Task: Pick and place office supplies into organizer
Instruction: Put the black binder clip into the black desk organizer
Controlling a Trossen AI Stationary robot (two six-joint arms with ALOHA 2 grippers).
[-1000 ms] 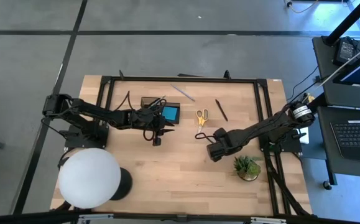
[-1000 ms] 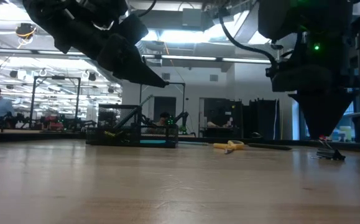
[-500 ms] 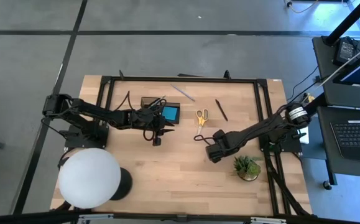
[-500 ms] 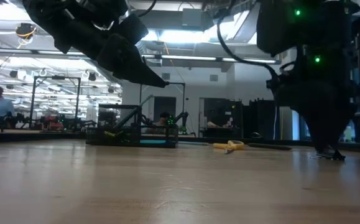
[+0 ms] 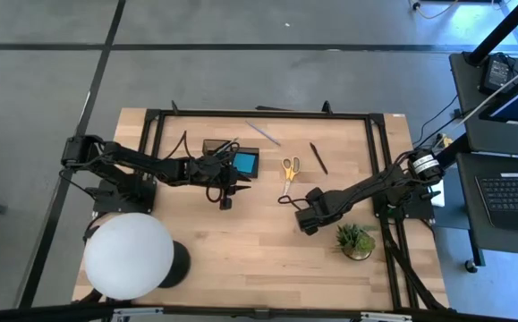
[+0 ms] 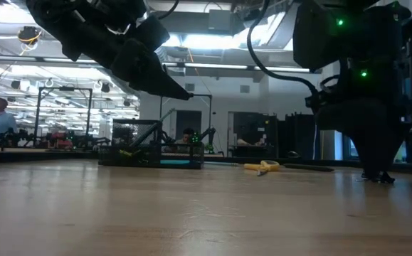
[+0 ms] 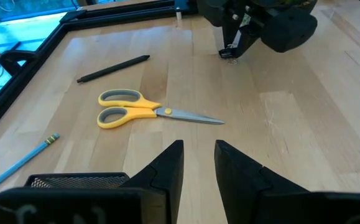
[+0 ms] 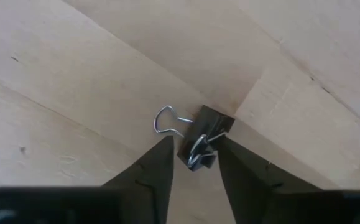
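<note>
A black clip [image 8: 199, 144] is bracketed between the right tool's [image 8: 194, 163] part-open fingers on the bench [image 8: 74, 81], not yet clamped. The left tool [image 7: 198, 163] is held slightly apart, empty.

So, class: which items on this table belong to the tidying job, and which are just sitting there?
Job: organizer, blue note pad, scissors, dark pen, blue pencil, binder clip.

Just there: white globe lamp, potted plant, black frame.

Left gripper [image 7: 198, 163]: 2 dark fingers apart, nothing between them
Scissors [image 7: 147, 111]: yellow handles, flat on the wooden table [image 7: 304, 118], blades closed
Dark pen [image 7: 112, 68]: beyond the scissors
Pencil [image 7: 19, 163]: beside the organizer [image 7: 77, 181]
Right gripper [image 7: 232, 51]: far side, down at a small clip [image 7: 228, 53]
</note>
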